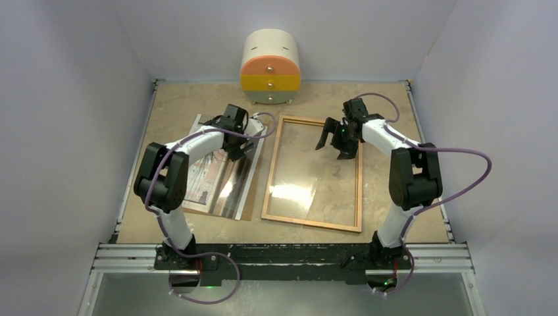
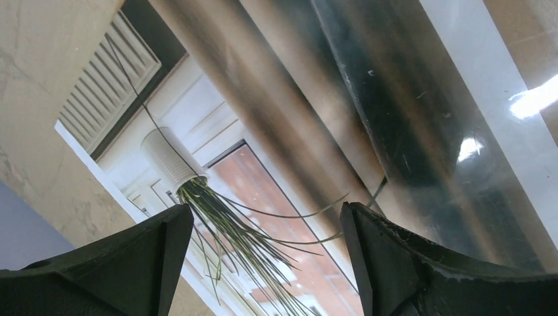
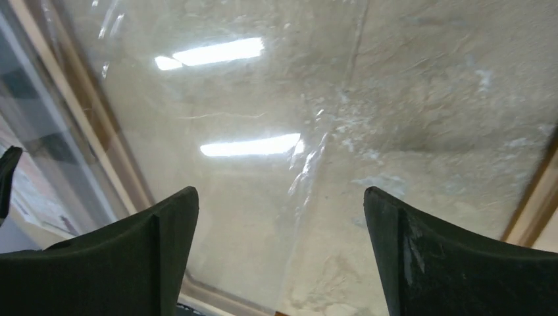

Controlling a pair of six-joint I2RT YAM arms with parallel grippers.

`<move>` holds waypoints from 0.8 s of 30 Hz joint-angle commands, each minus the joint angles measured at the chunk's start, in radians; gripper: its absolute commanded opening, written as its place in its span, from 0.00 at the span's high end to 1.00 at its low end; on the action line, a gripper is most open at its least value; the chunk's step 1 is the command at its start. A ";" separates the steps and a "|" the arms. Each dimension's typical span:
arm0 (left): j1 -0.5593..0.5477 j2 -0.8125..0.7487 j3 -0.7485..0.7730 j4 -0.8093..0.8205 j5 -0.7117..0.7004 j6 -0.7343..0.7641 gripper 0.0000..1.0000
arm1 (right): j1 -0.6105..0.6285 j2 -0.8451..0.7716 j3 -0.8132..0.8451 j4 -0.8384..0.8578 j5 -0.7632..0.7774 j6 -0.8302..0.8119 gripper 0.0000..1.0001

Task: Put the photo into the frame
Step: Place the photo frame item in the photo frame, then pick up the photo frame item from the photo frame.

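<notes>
Worktop (image 1: 395, 99): two large flat pieces are lying side by side, both with the long axis running from near edge to far edge.

The frame (image 1: 314, 178) is being seen lying flat just right of centre, slightly skewed. Bare worktop is being shown through the pane, so nothing is loaded in it.

The photo (image 1: 224, 185) is being seen face up left of centre, roughly parallel to the frame and just beside its left rail. It is not in the frame yet. It is lying on the brown backing board (image 1: 252, 207), a strip of which is showing along the side nearer the frame.

The drawer unit (image 1: 270, 68) is parked at the far edge, well apart from both.

The left pincer (image 1: 238, 153) is being held wide open with nothing gripped, right over the far end of the photo. In the wrist view the printed plant is sitting between its fingers (image 2: 151, 263).

The right pincer (image 1: 333, 148) is also being held wide open and empty, over the far part of the pane.

Judgement: pickup is pending. The photo is lying directly under the left pincer, so the left arm is nearer. The frame is lying toward the right edge from there, so a short sideways carry with both long axes kept parallel is being called for.
</notes>
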 commanded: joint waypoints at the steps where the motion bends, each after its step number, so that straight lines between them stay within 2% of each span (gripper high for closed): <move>1: -0.015 0.002 -0.008 0.042 -0.052 0.007 0.11 | -0.010 -0.006 0.043 -0.067 0.096 0.011 0.01; 7: -0.016 -0.017 -0.039 0.056 -0.056 0.018 0.11 | -0.013 -0.153 -0.119 -0.017 0.066 0.060 0.01; 17: -0.018 0.001 -0.076 0.081 -0.044 0.006 0.12 | 0.004 -0.400 -0.492 0.142 -0.166 0.187 0.01; 24: -0.026 0.007 -0.083 0.088 -0.047 -0.001 0.12 | 0.087 -0.473 -0.689 0.385 -0.194 0.377 0.01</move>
